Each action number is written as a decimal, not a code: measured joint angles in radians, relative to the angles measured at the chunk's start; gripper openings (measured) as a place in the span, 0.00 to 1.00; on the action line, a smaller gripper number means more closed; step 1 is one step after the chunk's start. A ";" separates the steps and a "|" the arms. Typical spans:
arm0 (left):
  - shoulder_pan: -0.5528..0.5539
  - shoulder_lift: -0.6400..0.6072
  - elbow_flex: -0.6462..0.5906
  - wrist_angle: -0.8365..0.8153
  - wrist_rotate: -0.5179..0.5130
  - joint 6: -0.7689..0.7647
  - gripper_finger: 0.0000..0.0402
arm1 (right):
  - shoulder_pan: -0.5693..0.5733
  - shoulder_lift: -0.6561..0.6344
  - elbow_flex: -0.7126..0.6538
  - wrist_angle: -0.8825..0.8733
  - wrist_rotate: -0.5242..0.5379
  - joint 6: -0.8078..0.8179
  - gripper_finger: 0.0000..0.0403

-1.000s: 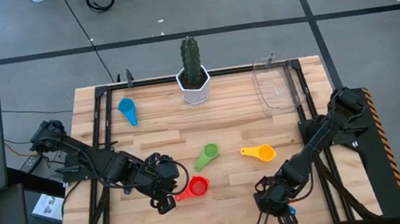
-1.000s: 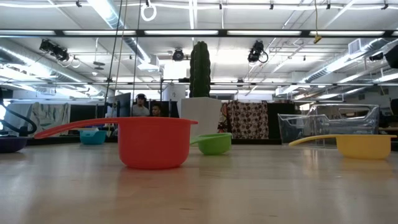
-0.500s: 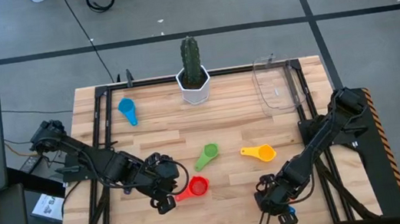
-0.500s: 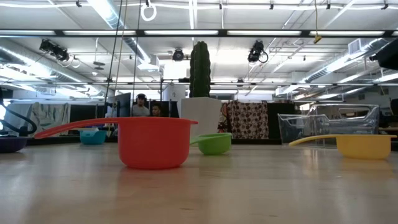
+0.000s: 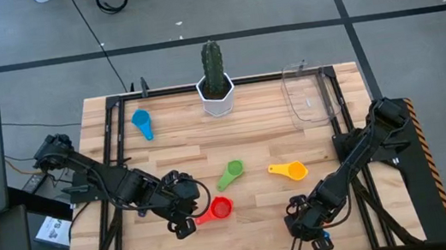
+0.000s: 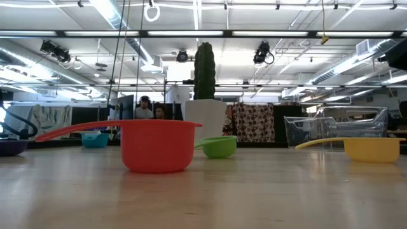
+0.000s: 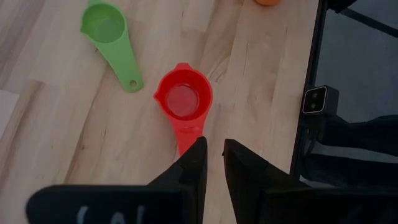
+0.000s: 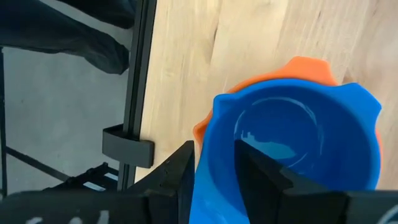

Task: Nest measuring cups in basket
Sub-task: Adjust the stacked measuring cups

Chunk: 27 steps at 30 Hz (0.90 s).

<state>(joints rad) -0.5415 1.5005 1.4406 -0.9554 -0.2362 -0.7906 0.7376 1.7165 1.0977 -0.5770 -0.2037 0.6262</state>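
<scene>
The left pincer (image 5: 186, 226) is hovering high over the near left of the tabletop (image 5: 251, 138), its fingers nearly together above the flat handle of the red cup (image 7: 183, 101), which is resting upright on the wood; gripping the handle would leave the bowl clear to drop into another cup. The right pincer (image 8: 214, 163) is hanging at the near right edge, one finger inside and one outside the wall of the blue cup (image 8: 292, 146), which is already sitting inside the orange cup (image 8: 298, 71); pinching the rim will probably let both travel as one stack.

The green cup (image 5: 230, 174) is lying just beyond the red one, the yellow cup (image 5: 289, 170) is lying right of centre, and the light blue cup (image 5: 142, 122) is lying at the far left. A purple bowl (image 6: 9, 147) is peeking in at the left edge of the low view. The basket (image 5: 309, 93) is waiting at the far right corner with nothing visible inside, well apart from both pincers, beside the potted cactus (image 5: 214, 79).

No brand, label or writing is readable on any of them.
</scene>
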 joint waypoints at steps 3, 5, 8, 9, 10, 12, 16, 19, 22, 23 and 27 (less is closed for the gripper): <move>0.000 0.000 0.000 0.000 0.000 -0.002 0.15 | 0.000 0.000 0.000 0.001 -0.004 0.007 0.29; 0.000 0.000 0.000 0.000 0.000 -0.002 0.15 | 0.000 0.000 0.000 0.007 -0.010 0.026 0.29; 0.000 0.000 0.000 0.000 0.000 -0.002 0.15 | 0.001 0.000 0.000 0.014 -0.022 0.029 0.29; 0.000 0.000 0.000 0.000 0.000 -0.002 0.15 | 0.001 0.000 0.000 0.015 -0.022 0.028 0.29; 0.000 0.000 0.000 0.000 0.000 -0.001 0.15 | 0.001 0.000 0.000 0.016 -0.022 0.028 0.29; 0.000 0.000 0.000 0.000 0.000 -0.001 0.15 | 0.001 0.000 0.000 0.015 -0.022 0.028 0.29; 0.000 0.000 0.000 0.000 0.000 -0.001 0.15 | 0.003 0.000 0.000 0.015 -0.002 0.028 0.29; 0.000 0.000 0.000 0.000 0.000 -0.002 0.15 | 0.003 0.000 0.000 0.015 0.000 0.028 0.29; 0.000 0.000 0.000 0.000 0.000 -0.002 0.15 | 0.003 0.000 0.000 0.016 0.000 0.029 0.29; 0.000 0.000 0.000 0.000 0.000 -0.002 0.15 | 0.004 0.000 0.000 0.017 -0.003 0.032 0.29; 0.000 0.000 0.000 0.000 0.000 -0.002 0.15 | 0.014 0.000 0.000 0.031 -0.004 0.033 0.29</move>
<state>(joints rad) -0.5419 1.5005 1.4406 -0.9558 -0.2360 -0.7926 0.7516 1.7168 1.0977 -0.5455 -0.2077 0.6588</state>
